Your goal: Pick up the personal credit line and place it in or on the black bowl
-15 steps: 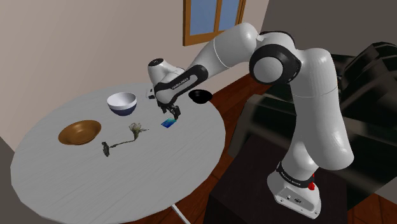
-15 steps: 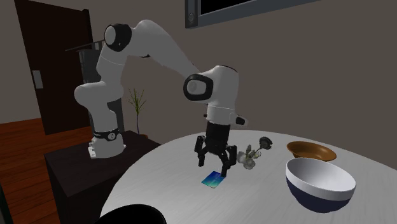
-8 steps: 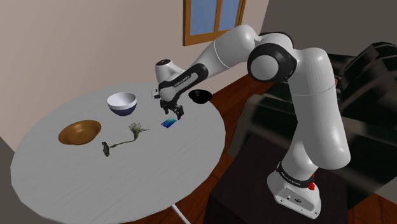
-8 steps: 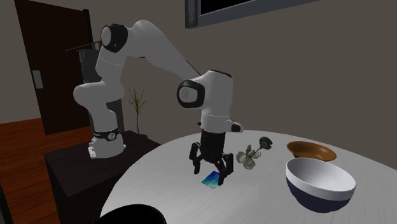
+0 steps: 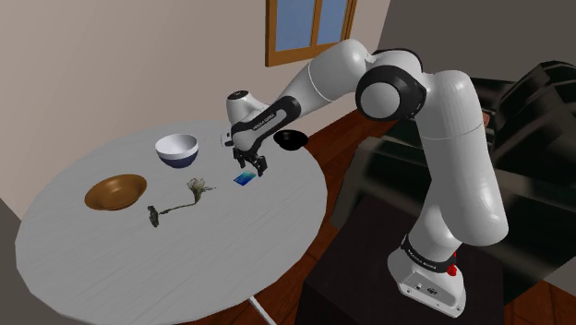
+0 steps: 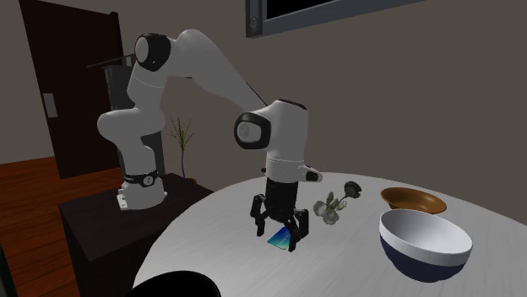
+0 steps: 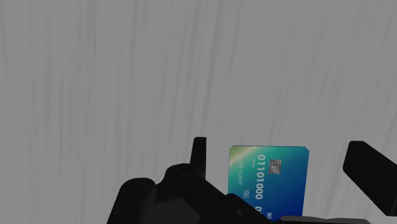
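A blue-green credit card (image 7: 270,181) lies flat on the grey round table (image 5: 222,249). My gripper (image 7: 286,165) hangs open just above it, with one finger on each side of the card and neither touching it. In the shoulder view the gripper (image 5: 251,169) stands over the card (image 5: 244,179), a short way from the small black bowl (image 5: 291,139) near the table's far edge. The second exterior view shows the gripper (image 6: 276,236) low over the card (image 6: 279,242), and the black bowl (image 6: 173,285) at the bottom edge.
A white bowl with a dark blue outside (image 5: 176,149) and a brown bowl (image 5: 115,191) stand toward the shoulder view's left. A pale flower sprig (image 5: 175,205) lies between the brown bowl and the card. The stand (image 5: 434,277) is at the lower right.
The gripper has come down closer to the table over the card and shifted a little sideways, still open. The card has not moved.
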